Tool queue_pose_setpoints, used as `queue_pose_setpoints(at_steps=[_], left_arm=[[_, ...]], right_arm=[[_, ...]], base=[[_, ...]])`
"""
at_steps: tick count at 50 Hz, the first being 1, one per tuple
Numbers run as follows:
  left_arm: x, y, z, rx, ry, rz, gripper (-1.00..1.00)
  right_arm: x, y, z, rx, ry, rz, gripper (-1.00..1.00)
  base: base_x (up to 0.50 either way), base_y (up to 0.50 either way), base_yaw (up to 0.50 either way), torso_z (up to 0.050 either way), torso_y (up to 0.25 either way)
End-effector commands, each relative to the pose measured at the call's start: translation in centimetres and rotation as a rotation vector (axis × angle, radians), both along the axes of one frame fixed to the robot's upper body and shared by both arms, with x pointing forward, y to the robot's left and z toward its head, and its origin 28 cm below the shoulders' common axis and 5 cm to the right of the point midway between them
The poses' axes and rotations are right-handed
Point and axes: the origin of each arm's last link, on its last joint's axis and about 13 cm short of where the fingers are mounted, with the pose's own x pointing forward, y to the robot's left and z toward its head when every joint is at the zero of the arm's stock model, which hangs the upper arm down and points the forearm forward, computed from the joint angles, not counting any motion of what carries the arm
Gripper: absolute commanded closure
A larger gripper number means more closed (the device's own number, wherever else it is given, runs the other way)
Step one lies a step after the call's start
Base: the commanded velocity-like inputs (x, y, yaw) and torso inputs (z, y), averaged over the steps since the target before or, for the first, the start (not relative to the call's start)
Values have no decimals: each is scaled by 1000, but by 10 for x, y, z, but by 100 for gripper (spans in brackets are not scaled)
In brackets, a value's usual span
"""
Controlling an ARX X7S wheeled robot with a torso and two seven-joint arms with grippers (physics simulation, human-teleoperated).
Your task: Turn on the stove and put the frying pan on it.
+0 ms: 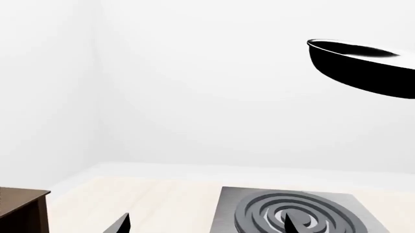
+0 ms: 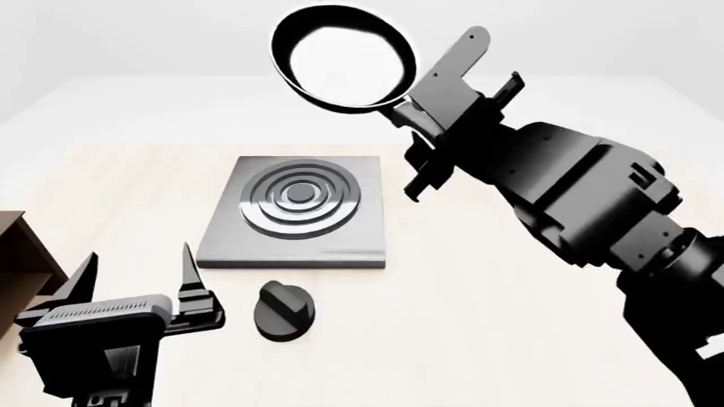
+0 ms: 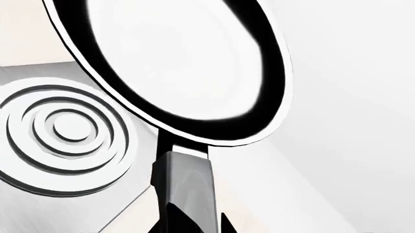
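The stove point(image 2: 297, 219) is a flat grey plate with dark burner rings; its round black knob point(image 2: 284, 309) lies just in front of it. My right gripper point(image 2: 421, 103) is shut on the handle of the frying pan point(image 2: 342, 58) and holds the pan in the air, above and behind the stove. The right wrist view shows the pan point(image 3: 175, 63) and its handle point(image 3: 184, 187) between the jaws, with the burner point(image 3: 61, 131) below. My left gripper point(image 2: 138, 275) is open and empty, left of the knob. In the left wrist view the burner point(image 1: 295, 216) lies ahead and the pan point(image 1: 366, 65) hangs high.
A brown wooden shelf point(image 2: 20, 246) stands at the left edge of the light table point(image 2: 487, 280), close to my left gripper. It also shows in the left wrist view point(image 1: 23, 208).
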Motion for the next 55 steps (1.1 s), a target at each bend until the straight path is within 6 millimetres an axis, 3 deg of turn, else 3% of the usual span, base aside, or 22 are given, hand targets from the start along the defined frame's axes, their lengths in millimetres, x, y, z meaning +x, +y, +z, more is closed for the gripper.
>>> queue_pose_setpoints(at_steps=[1, 19, 37, 55], left_arm=[[0, 0, 0, -1, 0, 3, -100], [1, 0, -1, -2, 2, 7, -100], [1, 2, -5, -36, -3, -20, -100], [2, -1, -18, -46, 86, -124, -100]], right_arm=[[12, 20, 5, 13, -121, -69, 100], [21, 53, -27, 3, -103, -48, 100], [29, 83, -36, 21, -121, -46, 100], [31, 87, -45, 15, -123, -75, 100]], base=[[0, 0, 0, 0, 0], [0, 0, 0, 1, 2], [0, 0, 0, 0, 2], [0, 0, 0, 1, -9]])
